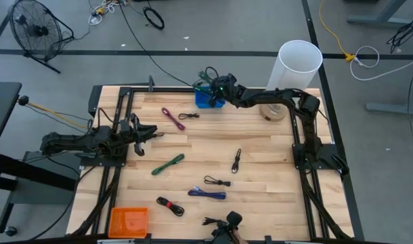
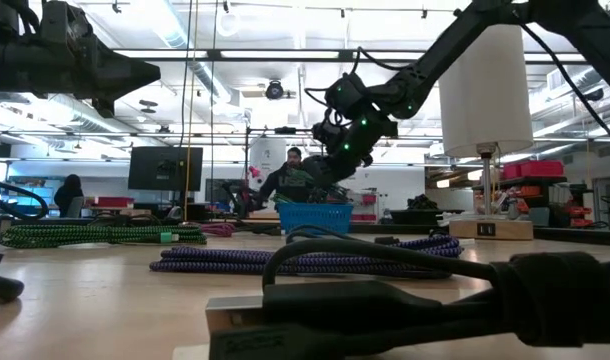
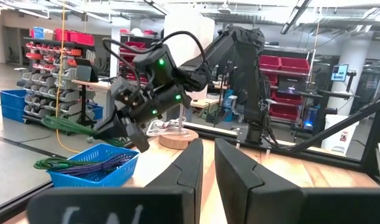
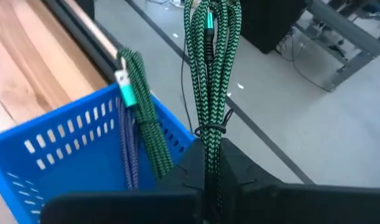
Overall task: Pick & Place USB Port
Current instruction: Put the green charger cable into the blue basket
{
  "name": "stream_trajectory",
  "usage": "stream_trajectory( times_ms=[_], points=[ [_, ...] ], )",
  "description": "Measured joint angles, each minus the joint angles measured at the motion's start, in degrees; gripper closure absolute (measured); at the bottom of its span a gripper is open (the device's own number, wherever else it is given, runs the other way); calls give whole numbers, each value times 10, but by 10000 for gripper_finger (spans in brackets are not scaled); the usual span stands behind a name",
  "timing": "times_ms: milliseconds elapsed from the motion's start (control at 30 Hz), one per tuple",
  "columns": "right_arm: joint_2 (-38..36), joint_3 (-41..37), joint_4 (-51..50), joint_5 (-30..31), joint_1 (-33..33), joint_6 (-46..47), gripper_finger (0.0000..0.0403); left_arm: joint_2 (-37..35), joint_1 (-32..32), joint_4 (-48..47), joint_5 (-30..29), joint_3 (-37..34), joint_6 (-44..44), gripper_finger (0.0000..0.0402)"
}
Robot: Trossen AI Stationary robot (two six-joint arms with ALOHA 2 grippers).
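Green braided USB cable bundle (image 4: 210,74) hangs from the right gripper (image 4: 205,180), fingers clamped on it, over the far edge of the blue slotted plastic basket (image 4: 71,155) at the desk's back edge. 1 green cable (image 4: 140,118) and a purple one already drape over the basket wall.

Risk: bundle sits near the basket's outer rim, so a release here could drop it partly outside, onto the floor behind the desk. Its loose loops may also snag the draped cable or rim.

Left gripper (image 1: 147,134) waits at the desk's left side, fingers nearly together, holding nothing.

Around: white cylinder (image 1: 298,62), its round wooden base, orange tray (image 1: 128,221), loose cables mid wooden desk (image 1: 261,169). Nothing blocks the drop.
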Motion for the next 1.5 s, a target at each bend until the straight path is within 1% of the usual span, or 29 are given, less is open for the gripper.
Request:
stream_trajectory(
  times_ms=[1033,1333,1500],
  points=[
    [4,-8,24,-26,-3,6,391,0,0,0,0,0,-2,356],
    [5,-8,28,-60,-13,14,391,0,0,0,0,0,-3,356],
    [6,-8,26,-65,-15,21,391,0,0,0,0,0,-3,356]
  ],
)
